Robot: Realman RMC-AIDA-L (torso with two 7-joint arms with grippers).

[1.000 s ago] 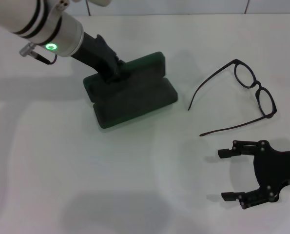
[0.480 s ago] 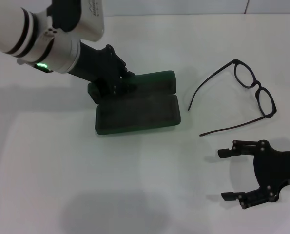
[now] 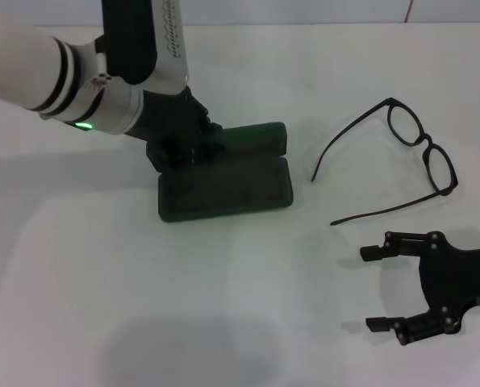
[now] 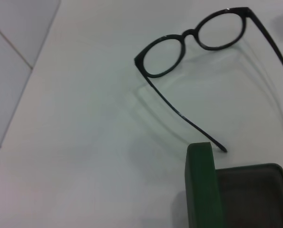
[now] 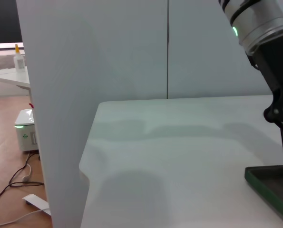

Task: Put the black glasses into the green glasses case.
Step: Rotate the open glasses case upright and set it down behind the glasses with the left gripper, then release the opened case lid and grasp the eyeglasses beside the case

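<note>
The green glasses case lies open left of the table's middle, its lid standing up along the far side. My left gripper is at the case's left end, shut on its lid there. The case's lid edge and dark lining show in the left wrist view, and one corner in the right wrist view. The black glasses lie unfolded on the table to the right of the case, also in the left wrist view. My right gripper is open and empty near the front right, below the glasses.
The white table ends at a wall along the back. In the right wrist view a grey panel stands between the table's edge and a floor with a small white device and cables.
My left gripper has turned the case clockwise, so its long side now runs nearly level across the view. The glasses and the right gripper have not moved.
</note>
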